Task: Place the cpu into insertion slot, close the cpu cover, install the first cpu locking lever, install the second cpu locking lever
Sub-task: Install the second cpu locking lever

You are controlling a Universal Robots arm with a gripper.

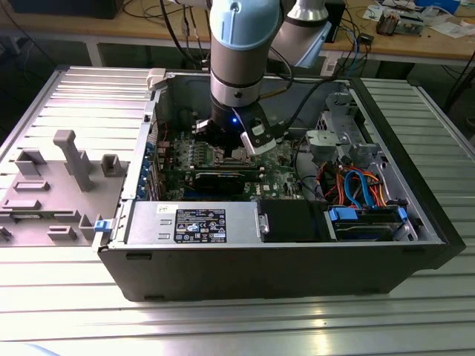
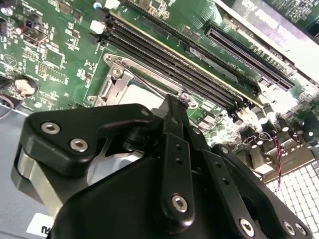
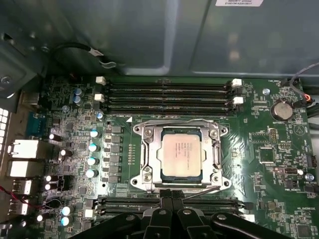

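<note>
First wrist view shows cpu (image 3: 181,154) seated under cpu cover (image 3: 149,152).

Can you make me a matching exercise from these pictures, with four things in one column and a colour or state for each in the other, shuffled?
Things:
1. cpu
2. cpu cover
3. motherboard
4. gripper

Colour or state:
A. green, with long black memory slots
B. black, at the socket's edge beside a thin lever wire
C. dull silver square, lying flat in the insertion slot
D. silver frame, closed down around the chip

Pairs: 1-C, 2-D, 3-A, 4-B
</note>
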